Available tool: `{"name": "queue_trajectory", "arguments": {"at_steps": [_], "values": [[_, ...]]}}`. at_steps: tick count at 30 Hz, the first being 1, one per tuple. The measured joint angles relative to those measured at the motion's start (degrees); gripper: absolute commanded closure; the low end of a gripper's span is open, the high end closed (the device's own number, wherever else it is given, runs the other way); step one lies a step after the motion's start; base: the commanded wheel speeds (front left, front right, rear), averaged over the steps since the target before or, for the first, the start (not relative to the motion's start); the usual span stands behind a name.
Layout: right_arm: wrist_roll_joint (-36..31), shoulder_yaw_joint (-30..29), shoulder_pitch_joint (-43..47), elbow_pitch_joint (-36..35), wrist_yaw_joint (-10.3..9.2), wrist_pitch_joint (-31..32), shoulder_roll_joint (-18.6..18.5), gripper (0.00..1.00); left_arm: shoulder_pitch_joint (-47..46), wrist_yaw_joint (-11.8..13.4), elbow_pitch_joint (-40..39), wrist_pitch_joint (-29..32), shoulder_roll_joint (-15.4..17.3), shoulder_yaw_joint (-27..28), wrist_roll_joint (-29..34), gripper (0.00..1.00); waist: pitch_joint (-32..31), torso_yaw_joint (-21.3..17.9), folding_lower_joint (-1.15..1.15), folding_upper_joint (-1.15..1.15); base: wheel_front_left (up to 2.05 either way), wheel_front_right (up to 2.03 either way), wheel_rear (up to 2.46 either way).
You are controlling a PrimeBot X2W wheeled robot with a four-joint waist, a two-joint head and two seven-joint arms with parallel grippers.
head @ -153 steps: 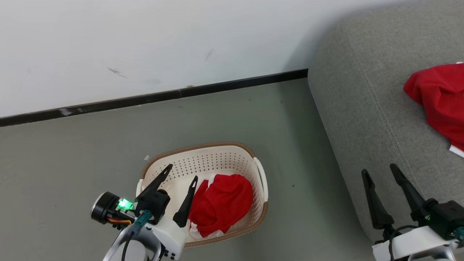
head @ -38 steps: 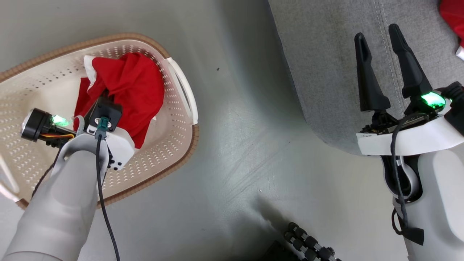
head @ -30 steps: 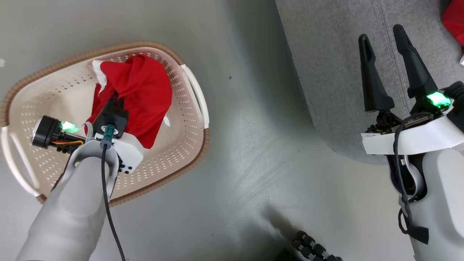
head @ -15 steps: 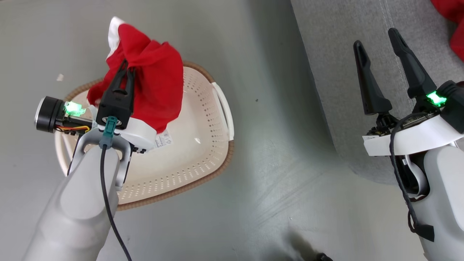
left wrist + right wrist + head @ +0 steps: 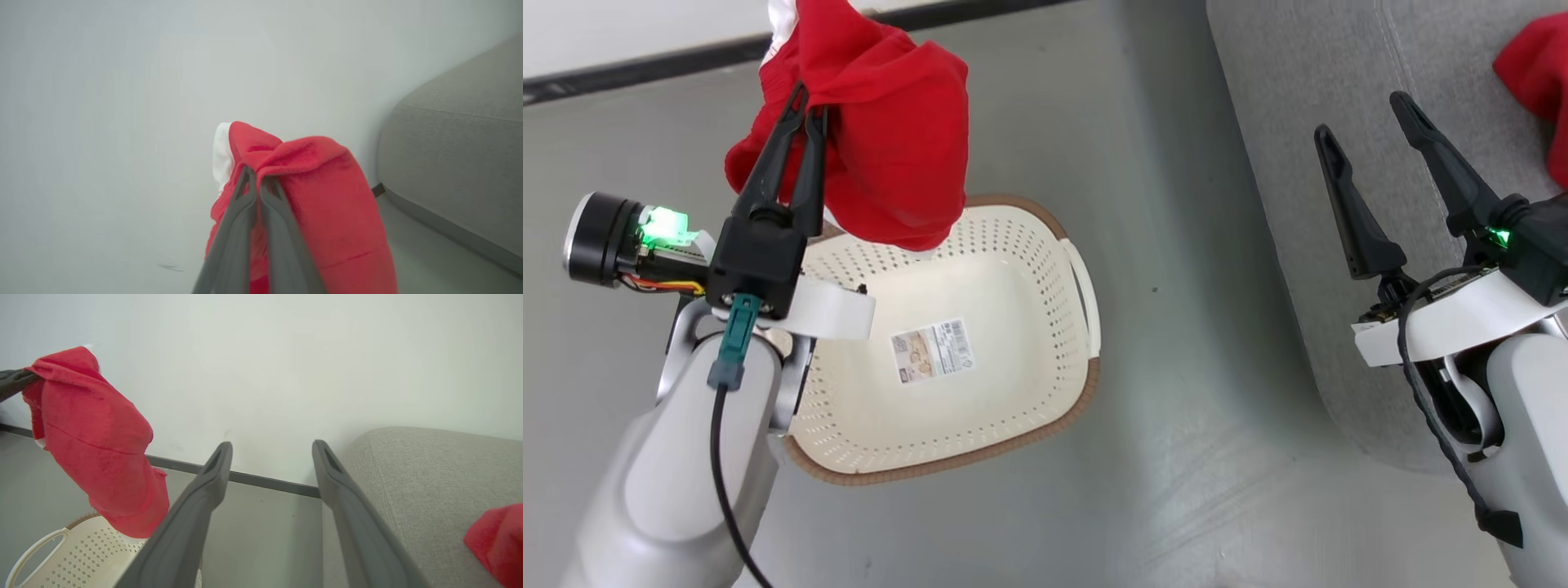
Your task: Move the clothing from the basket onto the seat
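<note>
My left gripper (image 5: 806, 102) is shut on a red garment (image 5: 890, 147) with a white cuff, which hangs in the air above the far rim of the cream basket (image 5: 1045, 392). The basket's floor shows a label sticker and nothing else. In the left wrist view my gripper (image 5: 257, 179) pinches a fold of the same garment (image 5: 339, 212). Another red garment (image 5: 1535, 73) lies on the grey seat (image 5: 1307, 98) at the right. Over the seat's near edge my right gripper (image 5: 1360, 114) stands open with nothing between its fingers; its own view shows the gripper (image 5: 271, 445) with the seat (image 5: 429, 465) to its right.
A white wall (image 5: 261, 355) with a dark baseboard (image 5: 645, 69) runs behind the basket. Grey floor (image 5: 1176, 286) separates the basket from the seat. The hanging garment (image 5: 98, 445) shows at the left of the right wrist view, above the basket's handle (image 5: 32, 555).
My left gripper has lifted the red garment up out of the basket, leaving its floor and sticker bare. The head camera has shifted. The right gripper stays open.
</note>
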Motion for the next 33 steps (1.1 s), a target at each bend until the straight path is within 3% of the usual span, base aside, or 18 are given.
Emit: {"name": "queue_trajectory", "arguments": {"at_steps": [8,15,33], "values": [[-0.3,3.8,0.1,2.2,0.00,0.0,-4.4,0.00,2.3,-0.4,-8.7,-0.1,1.7,-0.1,0.1,1.00,-5.5,3.1,0.00,0.00,0.00,0.00,0.00],[-0.5,9.8,0.1,3.5,0.00,0.0,-7.1,0.00,2.7,-2.8,-12.4,-0.3,2.3,-1.9,0.1,1.00,-9.9,5.3,0.00,0.00,0.00,0.00,0.00],[5.9,32.2,-3.0,5.0,0.00,0.0,-14.2,0.00,2.6,-8.9,-16.6,-0.3,-0.2,-8.4,-2.0,1.00,-19.8,9.5,0.00,0.00,0.00,0.00,0.00]]}}
